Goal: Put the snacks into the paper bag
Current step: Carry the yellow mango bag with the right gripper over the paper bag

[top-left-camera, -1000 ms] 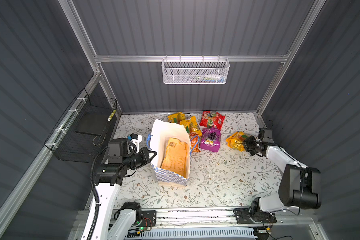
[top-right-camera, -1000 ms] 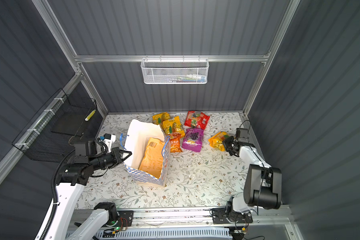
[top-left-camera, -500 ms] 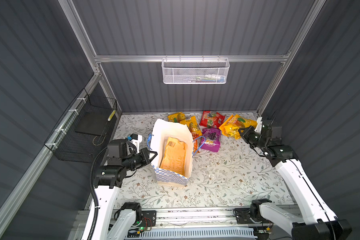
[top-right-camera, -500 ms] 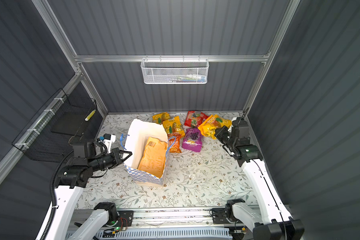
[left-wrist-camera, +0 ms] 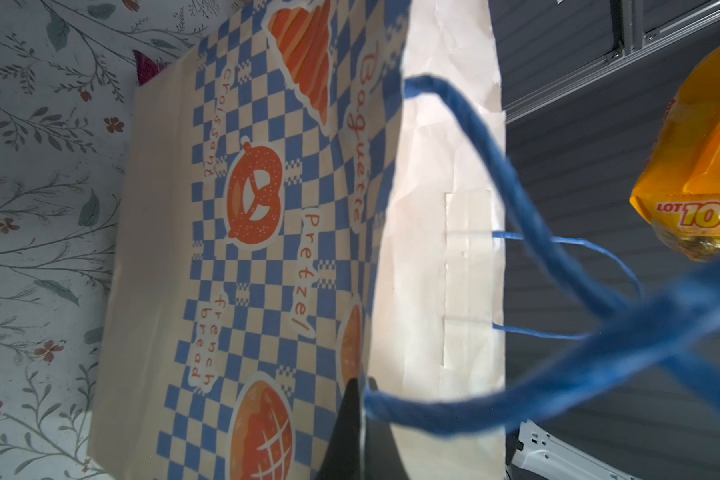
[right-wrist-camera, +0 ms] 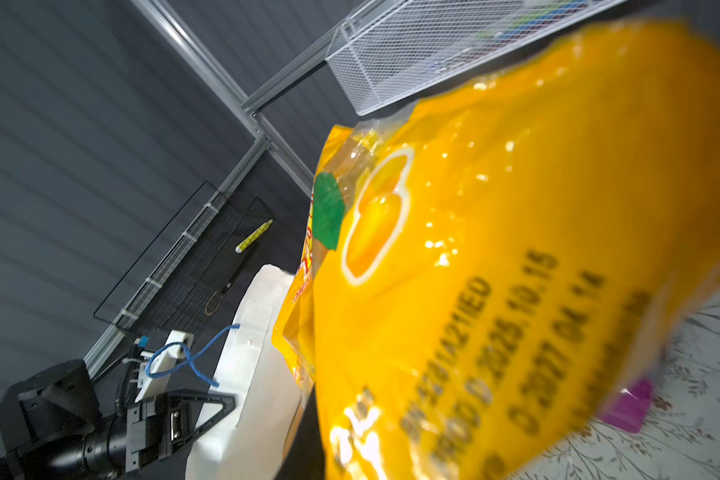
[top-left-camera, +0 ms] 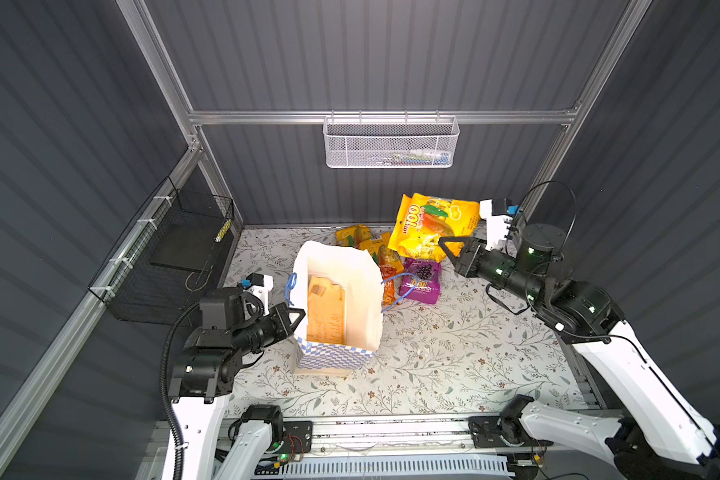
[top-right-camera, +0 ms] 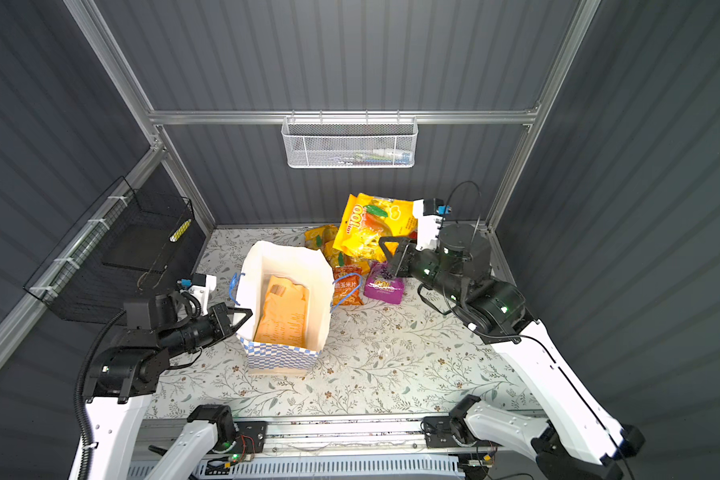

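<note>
Your yellow packet [top-left-camera: 427, 224] hangs above the counter [top-left-camera: 454, 357]. The right tool [top-left-camera: 447, 248] pinches its lower corner, jaws closed tight on the film. The packet is at about 1 o'clock from the mouth of the paper bag [top-left-camera: 364, 291], over the loose snacks and not over the opening.

The bag stands upright, left of the counter's middle, with its mouth spread wide. A tan pouch [top-left-camera: 324, 311] leans inside it, and white wall shows free along the 3 o'clock side. An orange packet [top-left-camera: 389, 272] lies against the bag's 3 o'clock rim, with a purple packet [top-left-camera: 420, 280] just beside it. Another yellow snack [top-left-camera: 353, 235] lies at 12 o'clock by the back wall. Open counter runs from 3 to 6 o'clock of the bag.

The left tool [top-left-camera: 299, 315] is closed on the bag's 9 o'clock wall near the rim. The top views show it only as pressed to the paper. The left wrist view shows a finger [left-wrist-camera: 350, 419] at the paper's edge beside the blue cord handle [left-wrist-camera: 512, 195], and also the checked face with its pretzel print. In the right wrist view the packet with its blurred date print fills much of the frame.

Your right arm comes in from 4 o'clock with the forearm raised and the wrist aimed toward 10 o'clock. The left arm rises from 7 o'clock, its forearm about level and pointing toward 3 o'clock.
</note>
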